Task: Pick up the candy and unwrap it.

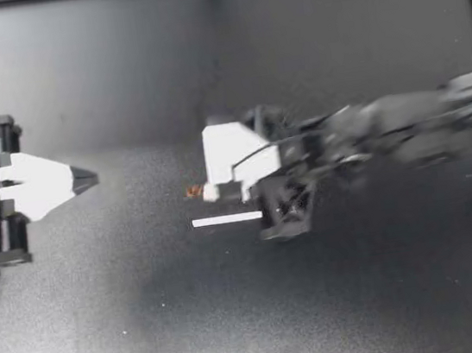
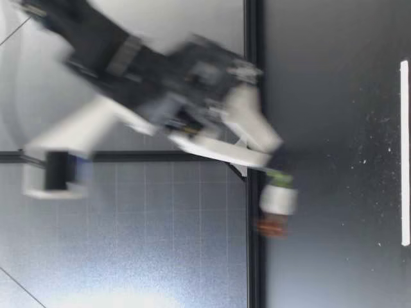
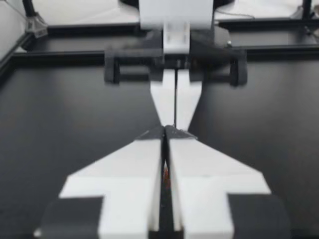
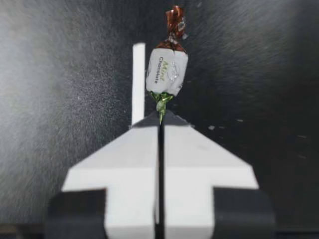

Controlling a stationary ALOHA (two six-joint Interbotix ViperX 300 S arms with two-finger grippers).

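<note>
Candy (image 1: 196,192) dangles clear of counter (image 1: 331,42) | right pincer (image 1: 218,181) clenched on its green twist (image 4: 160,102) | left pincer (image 1: 93,178) pressed closed, empty: must open, then take brown twist (image 4: 175,20).

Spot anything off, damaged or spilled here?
Nothing stands out. The right gripper is shut on the green twisted end of the candy, wrapper intact. The left gripper is shut, well apart.
</note>
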